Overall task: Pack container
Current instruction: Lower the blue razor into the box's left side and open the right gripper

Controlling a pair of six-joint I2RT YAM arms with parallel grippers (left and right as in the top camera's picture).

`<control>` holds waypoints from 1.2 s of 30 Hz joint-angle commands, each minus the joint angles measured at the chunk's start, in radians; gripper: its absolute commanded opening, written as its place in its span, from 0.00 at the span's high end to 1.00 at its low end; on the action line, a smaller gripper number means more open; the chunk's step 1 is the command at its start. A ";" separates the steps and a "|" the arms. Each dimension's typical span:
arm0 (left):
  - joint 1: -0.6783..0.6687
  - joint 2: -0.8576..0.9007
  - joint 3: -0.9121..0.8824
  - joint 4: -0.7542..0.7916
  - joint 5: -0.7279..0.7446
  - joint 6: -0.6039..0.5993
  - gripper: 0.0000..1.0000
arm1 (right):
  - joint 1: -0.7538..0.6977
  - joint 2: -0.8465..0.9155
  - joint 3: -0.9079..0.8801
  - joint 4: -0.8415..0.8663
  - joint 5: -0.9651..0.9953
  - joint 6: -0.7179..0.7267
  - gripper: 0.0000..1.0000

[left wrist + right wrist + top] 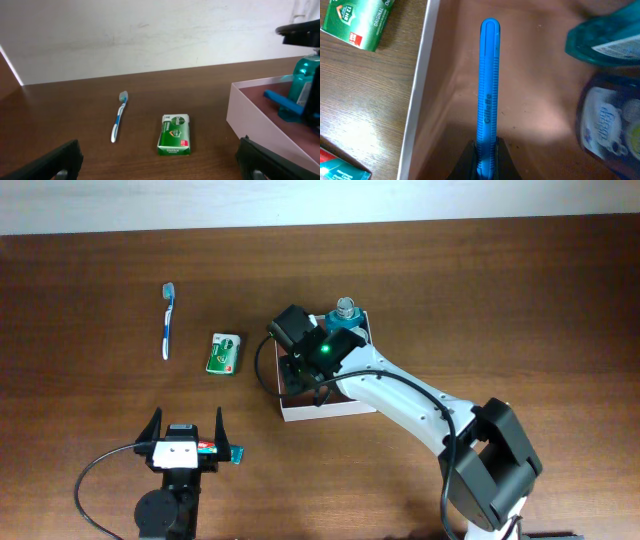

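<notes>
The container [322, 412] is a square shallow box with white walls and a reddish-brown floor, at mid-table; it also shows in the left wrist view [250, 112] and the right wrist view [417, 100]. My right gripper [486, 160] is shut on a blue razor handle [488, 85], held over the container, well above its floor. In the overhead view the right gripper [300, 368] sits over the box's left half. A teal bottle [345, 310] stands in the box's far corner. My left gripper [188, 418] is open and empty near the front edge; the left wrist view shows it too [160, 167].
A green flat packet [225, 353] lies left of the container, a blue-and-white toothbrush [168, 320] farther left. A toothpaste tube [222, 450] lies beside the left gripper. A dark bottle with a pale label [610, 125] lies in the box next to the teal one.
</notes>
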 commanded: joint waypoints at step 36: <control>-0.004 0.001 0.000 -0.007 -0.008 0.019 0.00 | 0.006 0.060 -0.007 0.050 -0.075 0.002 0.77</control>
